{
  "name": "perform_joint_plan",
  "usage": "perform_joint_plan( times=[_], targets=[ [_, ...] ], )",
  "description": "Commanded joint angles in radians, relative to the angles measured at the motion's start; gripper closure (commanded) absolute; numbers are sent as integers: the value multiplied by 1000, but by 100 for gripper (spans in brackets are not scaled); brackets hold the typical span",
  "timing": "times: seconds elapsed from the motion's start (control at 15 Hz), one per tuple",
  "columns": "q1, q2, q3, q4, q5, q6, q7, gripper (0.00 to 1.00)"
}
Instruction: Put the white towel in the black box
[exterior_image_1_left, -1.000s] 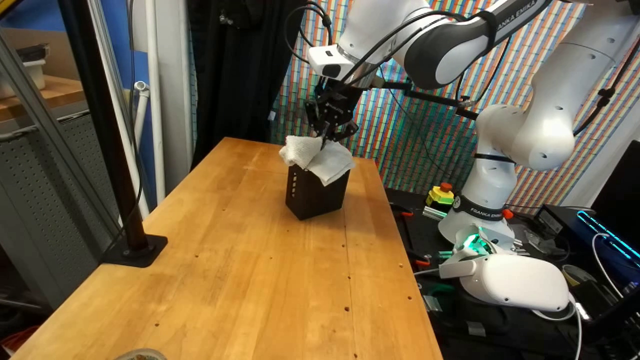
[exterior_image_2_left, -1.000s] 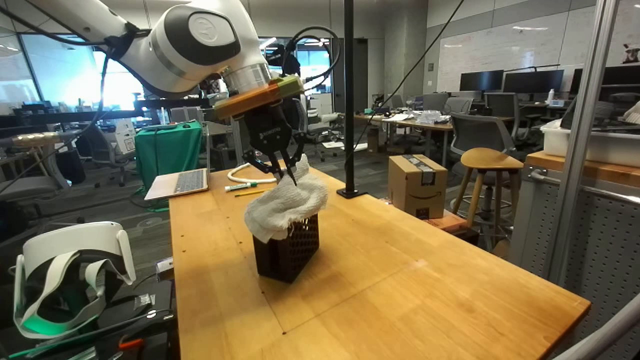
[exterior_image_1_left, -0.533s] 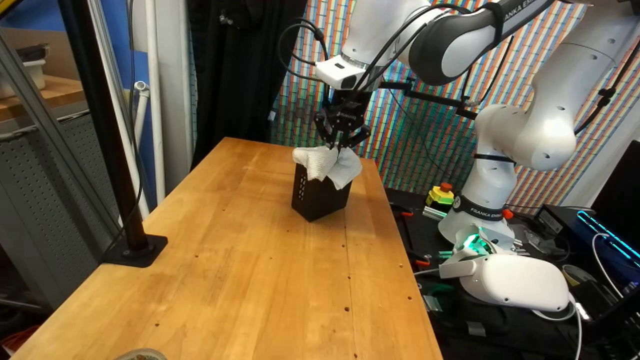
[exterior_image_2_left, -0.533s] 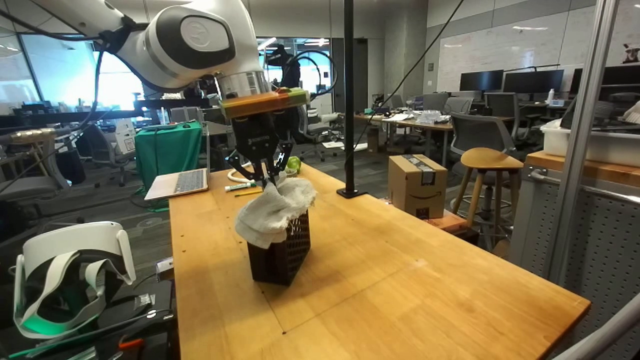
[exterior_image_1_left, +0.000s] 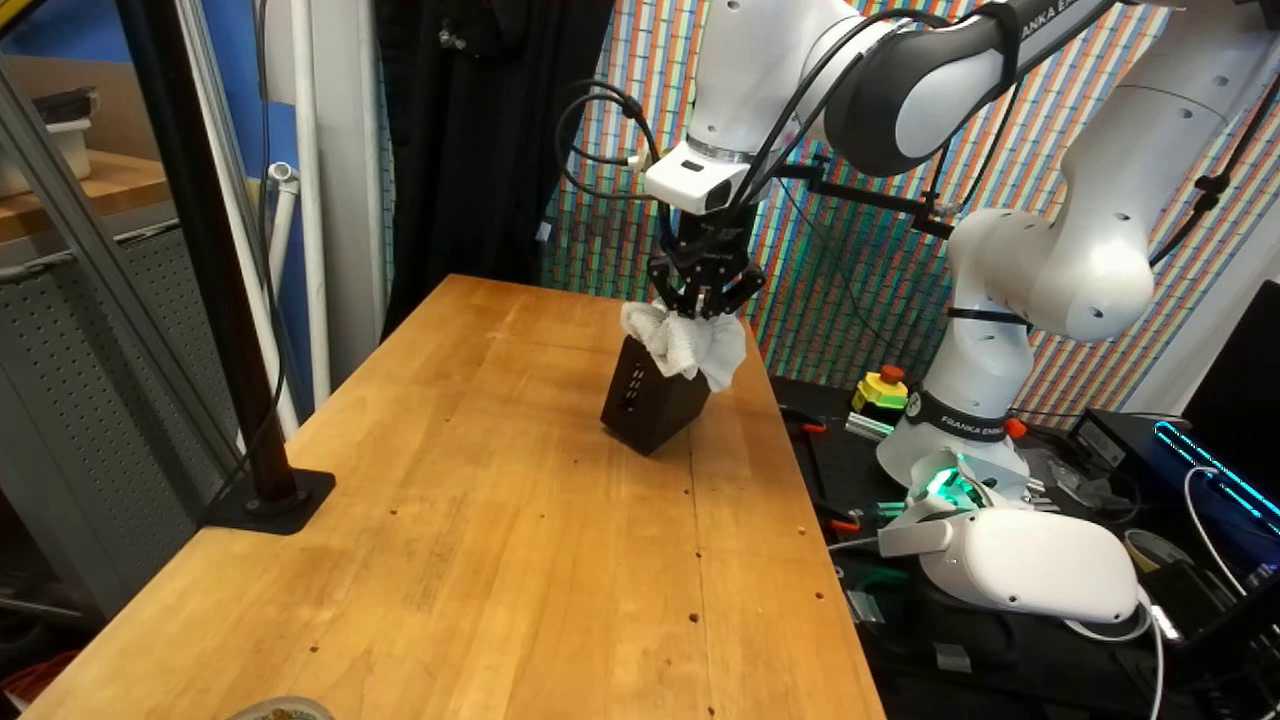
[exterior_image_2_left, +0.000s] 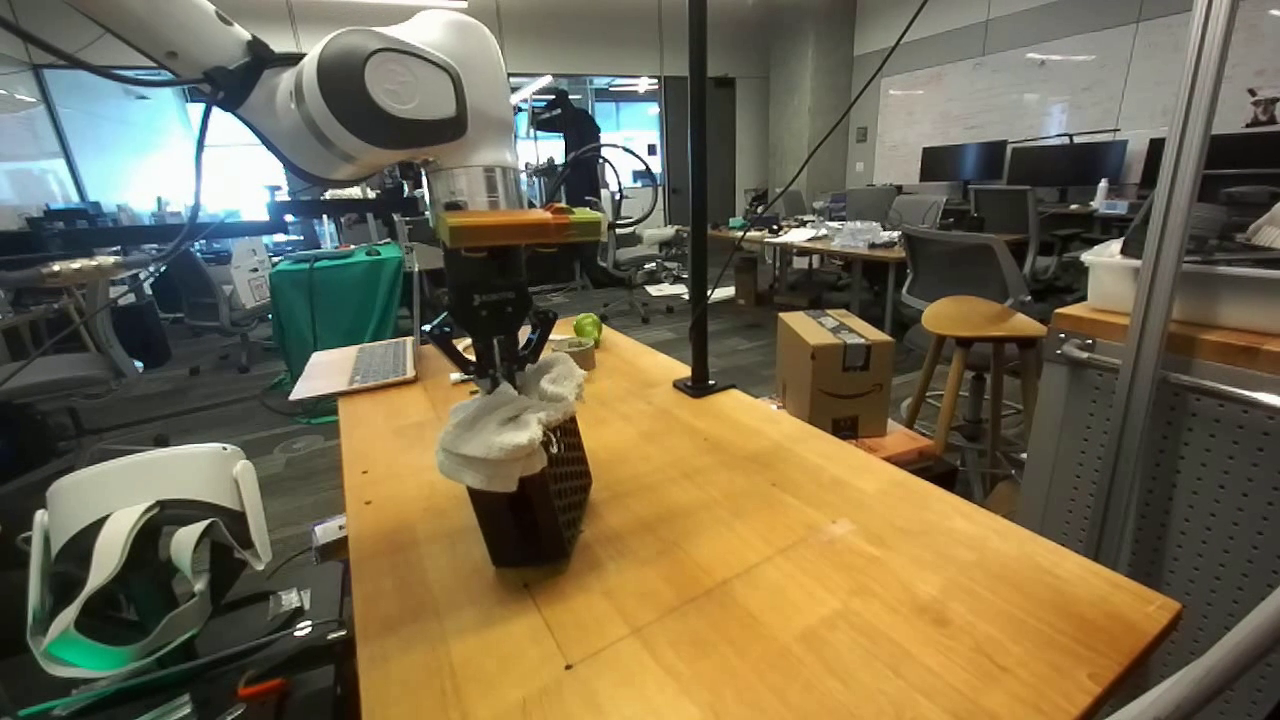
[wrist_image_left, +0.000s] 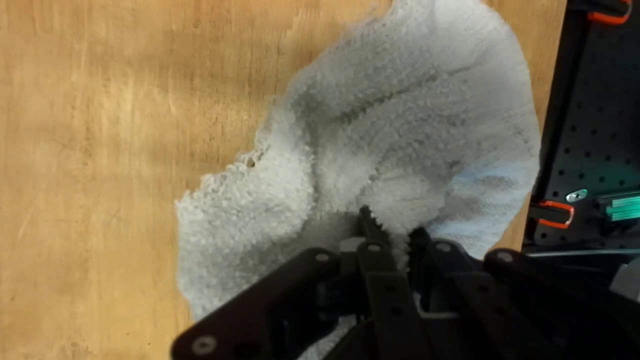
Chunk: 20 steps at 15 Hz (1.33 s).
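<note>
A: What are the jaws doing?

B: They are grasping the white towel (wrist_image_left: 425, 125). In the wrist view a thin fold is rising between the two dark fingertips (wrist_image_left: 372, 235), which are standing close together, sunk in the cloth.

A: Which way is the towel pointing?

B: Seen from the wrist, its long axis is slanting from lower left to upper right, a rounded end showing at the upper right and a frayed edge facing upper left. In an exterior view it is slanting likewise, its lower end (exterior_image_2_left: 490, 450) drooping on the left.

A: And where is it lying?

B: Bunched, it is lying over the top of the black box (exterior_image_2_left: 525, 520), hiding the mouth. How much cloth is sitting inside, nobody is seeing.

A: Is the box standing upright?

B: It is tilting in both exterior views. Its long axis is leaning off vertical, the covered top inclining toward the side where the robot's base (exterior_image_1_left: 955, 450) is standing. Its foot is either touching the table (exterior_image_2_left: 800, 520) or hanging just above; the views are leaving that unclear.

A: Farther out?

B: The white arm (exterior_image_2_left: 400, 90) is hanging overhead. At the table's far end a laptop (exterior_image_2_left: 360, 368) is sitting, and, well apart from it, a green round object (exterior_image_2_left: 587, 328). A black post (exterior_image_2_left: 698, 200) is rising from the edge.
</note>
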Motion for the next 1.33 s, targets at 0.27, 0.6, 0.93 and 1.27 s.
perform_joint_plan(
  times=[0.27,0.6,0.93,1.27],
  targets=[
    [-8,81,30,43,-12,-39,29,90],
    [-10,174,79,103,-75,-25,186,90],
    [-19,331,96,235,-156,-92,391,90],
    [-5,429,122,385,3,-264,446,90]
  ],
)
